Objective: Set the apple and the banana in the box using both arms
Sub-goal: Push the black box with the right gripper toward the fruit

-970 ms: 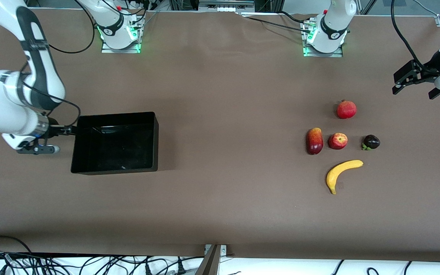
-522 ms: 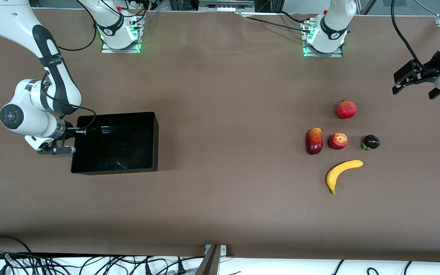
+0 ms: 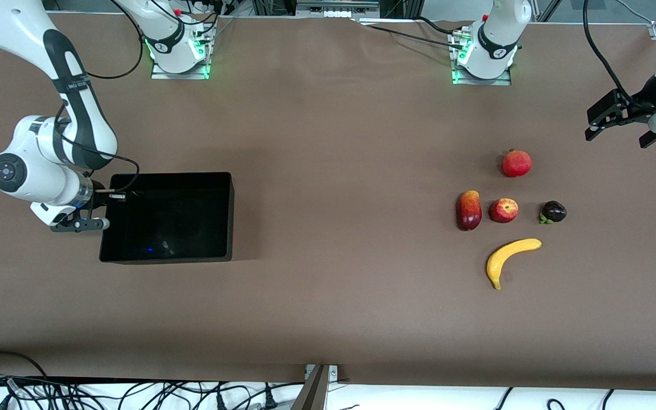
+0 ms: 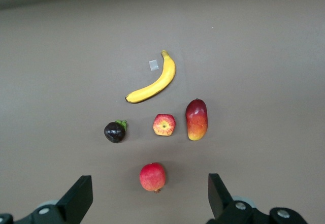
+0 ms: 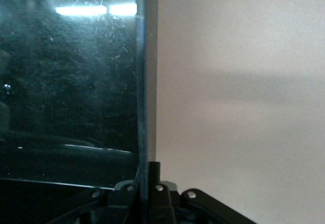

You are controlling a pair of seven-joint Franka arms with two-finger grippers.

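The black box [image 3: 231,216] stands toward the right arm's end of the table. My right gripper [image 3: 109,196] is shut on the box's end wall, which shows thin and upright between its fingers in the right wrist view [image 5: 142,82]. The apple [image 3: 503,210] and the banana [image 3: 510,259] lie on the table toward the left arm's end, the banana nearer to the front camera. My left gripper [image 3: 615,122] is open and empty, up in the air near that end. The left wrist view shows the apple [image 4: 164,125] and the banana [image 4: 155,82] below that gripper [image 4: 148,198].
A red pomegranate [image 3: 516,163] lies farther from the front camera than the apple. An elongated red-orange fruit [image 3: 468,210] and a small dark fruit [image 3: 553,212] lie on either side of the apple. Brown table lies between the box and the fruits.
My right arm swung in at the box's end wall, and the box has shifted and turned slightly toward the right arm's end. The left arm and the fruits have not moved.
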